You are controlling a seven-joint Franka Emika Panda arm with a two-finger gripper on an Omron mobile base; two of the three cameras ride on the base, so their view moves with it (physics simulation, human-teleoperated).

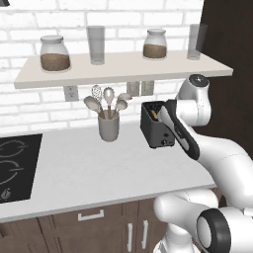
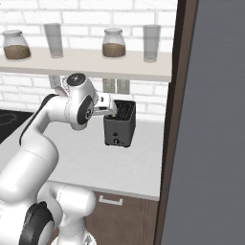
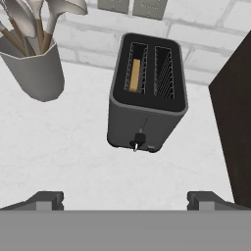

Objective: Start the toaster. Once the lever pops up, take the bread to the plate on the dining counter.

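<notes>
The black toaster [image 3: 147,103] stands on the white worktop [image 3: 73,157] against the brick wall, also seen from the base cameras [image 1: 157,129] [image 2: 119,127]. A tan bread slice [image 3: 134,75] sits deep in its left slot; the right slot is bare. The lever knob [image 3: 138,141] is at the low end of its track on the front face. My gripper [image 3: 125,200] hovers above and in front of the toaster, open, with nothing between its fingertips [image 3: 49,199]. The plate and the dining counter are out of view.
A grey utensil cup [image 1: 108,127] [image 3: 32,68] stands left of the toaster. A tall dark panel [image 3: 235,127] [image 2: 210,119] rises close on the toaster's right. A shelf [image 1: 123,66] with jars and glasses hangs above. The black hob [image 1: 12,168] lies far left.
</notes>
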